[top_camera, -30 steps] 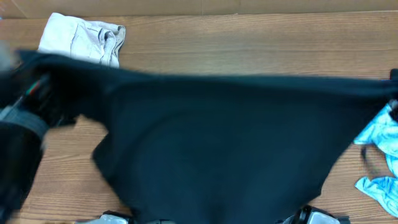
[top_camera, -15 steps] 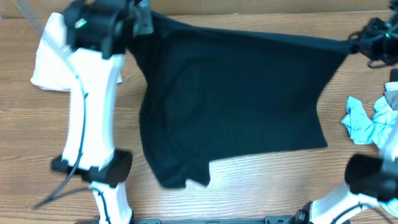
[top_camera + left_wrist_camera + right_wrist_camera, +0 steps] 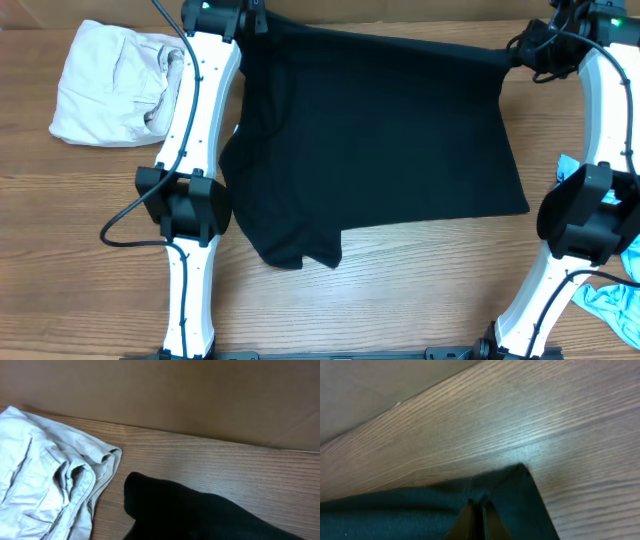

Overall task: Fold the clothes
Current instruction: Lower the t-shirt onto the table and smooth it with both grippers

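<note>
We see a shirt (image 3: 380,130) with its far edge held up. The right gripper (image 3: 520,48) pinches its corner (of the left gripper (image 3: 245,18) we cannot tell).

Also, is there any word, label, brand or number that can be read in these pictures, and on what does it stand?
None: no text can be read on the black garment, the white clothes, the light blue cloth or the table.

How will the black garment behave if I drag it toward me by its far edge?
Probably floppy: the black garment's far edge is held up, and its near-left corner is bunched and folded over. It likely slides easily on the smooth wooden table, though slack parts may wrinkle rather than follow.
</note>
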`<state>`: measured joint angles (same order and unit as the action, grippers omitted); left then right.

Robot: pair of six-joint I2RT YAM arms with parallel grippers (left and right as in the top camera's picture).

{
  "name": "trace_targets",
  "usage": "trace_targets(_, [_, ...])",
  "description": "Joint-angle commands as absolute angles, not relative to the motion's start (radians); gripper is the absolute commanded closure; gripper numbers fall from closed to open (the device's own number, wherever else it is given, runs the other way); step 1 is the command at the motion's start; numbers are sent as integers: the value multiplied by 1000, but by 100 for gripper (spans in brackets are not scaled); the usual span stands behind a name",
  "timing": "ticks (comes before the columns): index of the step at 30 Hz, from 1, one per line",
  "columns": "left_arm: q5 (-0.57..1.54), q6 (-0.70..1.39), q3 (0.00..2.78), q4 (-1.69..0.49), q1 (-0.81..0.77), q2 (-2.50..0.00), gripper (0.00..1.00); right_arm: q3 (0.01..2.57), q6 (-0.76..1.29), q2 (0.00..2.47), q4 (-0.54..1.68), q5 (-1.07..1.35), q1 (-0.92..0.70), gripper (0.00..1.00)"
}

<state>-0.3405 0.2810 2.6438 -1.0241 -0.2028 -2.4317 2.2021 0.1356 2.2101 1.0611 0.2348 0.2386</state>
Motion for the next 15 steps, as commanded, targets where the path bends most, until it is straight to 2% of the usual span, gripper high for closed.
trace_targets(1, [-336,284,2653,-1020,-197,-2412,96,2206,142,2209,1052,200,250,96])
trace_targets(6, [-242,256,2658,-1098,-197,-2410,96,2207,142,2209,1121,200,270,96])
trace_targets(15, [-157,255,2660,-1392,-197,-2410,96,2207,129,2209,1315,201,329,96])
